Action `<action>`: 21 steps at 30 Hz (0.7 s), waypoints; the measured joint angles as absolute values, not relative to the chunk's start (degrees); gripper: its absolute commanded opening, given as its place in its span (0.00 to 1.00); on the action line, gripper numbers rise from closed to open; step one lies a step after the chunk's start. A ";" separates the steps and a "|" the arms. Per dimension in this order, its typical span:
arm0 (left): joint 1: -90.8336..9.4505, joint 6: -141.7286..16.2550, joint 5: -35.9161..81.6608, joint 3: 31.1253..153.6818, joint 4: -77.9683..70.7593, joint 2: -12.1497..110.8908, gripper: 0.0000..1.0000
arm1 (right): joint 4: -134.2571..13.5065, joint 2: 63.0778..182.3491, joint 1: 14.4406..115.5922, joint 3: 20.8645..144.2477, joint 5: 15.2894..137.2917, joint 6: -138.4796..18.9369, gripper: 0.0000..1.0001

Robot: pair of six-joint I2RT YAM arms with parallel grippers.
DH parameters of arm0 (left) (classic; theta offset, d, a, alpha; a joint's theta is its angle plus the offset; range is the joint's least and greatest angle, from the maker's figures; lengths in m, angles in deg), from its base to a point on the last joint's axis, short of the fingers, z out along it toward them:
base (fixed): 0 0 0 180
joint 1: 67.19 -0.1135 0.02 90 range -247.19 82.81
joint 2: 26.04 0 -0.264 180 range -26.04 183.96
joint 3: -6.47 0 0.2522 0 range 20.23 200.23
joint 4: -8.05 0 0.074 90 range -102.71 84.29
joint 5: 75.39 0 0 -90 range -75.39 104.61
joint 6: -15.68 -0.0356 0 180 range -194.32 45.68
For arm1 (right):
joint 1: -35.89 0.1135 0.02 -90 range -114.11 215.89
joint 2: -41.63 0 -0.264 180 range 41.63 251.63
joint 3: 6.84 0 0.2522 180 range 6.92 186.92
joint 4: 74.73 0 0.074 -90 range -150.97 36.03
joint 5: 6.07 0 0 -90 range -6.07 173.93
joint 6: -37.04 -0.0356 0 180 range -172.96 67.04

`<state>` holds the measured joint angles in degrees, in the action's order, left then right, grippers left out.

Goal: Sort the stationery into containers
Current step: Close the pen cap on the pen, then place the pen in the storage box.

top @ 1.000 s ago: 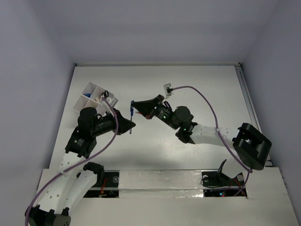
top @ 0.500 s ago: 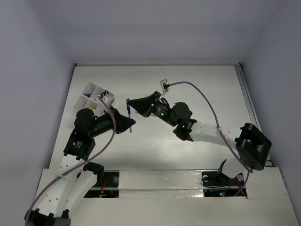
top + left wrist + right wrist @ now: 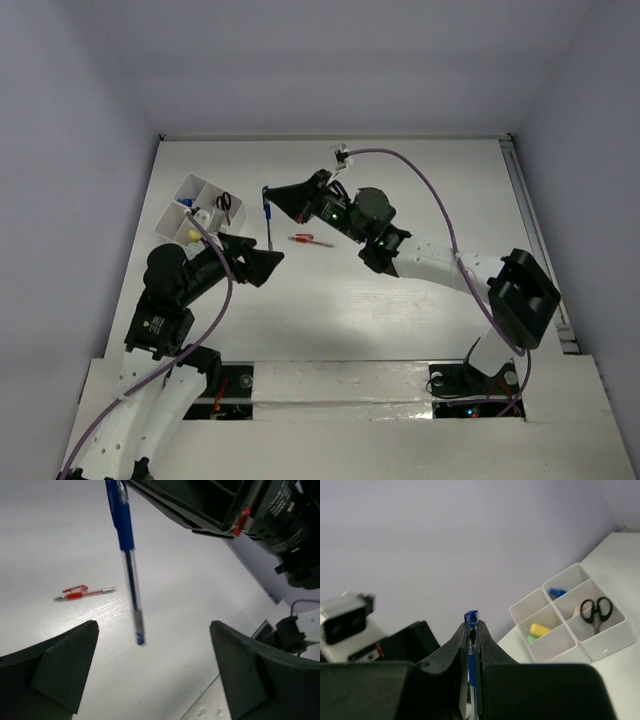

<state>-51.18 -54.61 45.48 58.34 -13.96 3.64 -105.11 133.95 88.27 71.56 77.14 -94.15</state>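
Holding blue pen upright, right gripper fingers pinching it, just right of the organiser box. Left gripper spread, empty. Placing step, likely; next needs aligning over a compartment, then release.

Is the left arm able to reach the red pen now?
Probably yes: the left gripper is open and empty, and the red pen lies uncovered nearby; only the blue pen in the right gripper hangs close.

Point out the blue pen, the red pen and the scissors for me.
blue pen (image 3: 134,595), left wrist view, on its clear barrel below the blue grip.
red pen (image 3: 86,593), left wrist view, mid-barrel.
scissors (image 3: 595,616), right wrist view, where the black handles meet.
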 measured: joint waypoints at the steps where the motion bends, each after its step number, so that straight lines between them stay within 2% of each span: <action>1: -51.18 -55.18 44.72 58.50 -15.03 3.02 0.99 | -105.11 135.17 87.79 72.81 77.32 -94.15 0.00; 10: -51.18 -55.53 35.54 62.58 -21.15 -1.83 0.99 | -106.05 147.52 86.78 80.90 78.41 -93.71 0.00; 21: -49.26 -57.41 23.63 63.61 -15.31 -4.41 0.99 | -110.27 172.00 87.20 104.39 81.52 -91.22 0.00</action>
<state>-49.26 -57.41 23.63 63.61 -15.31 -4.41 -110.27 172.00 87.20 104.39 81.52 -91.22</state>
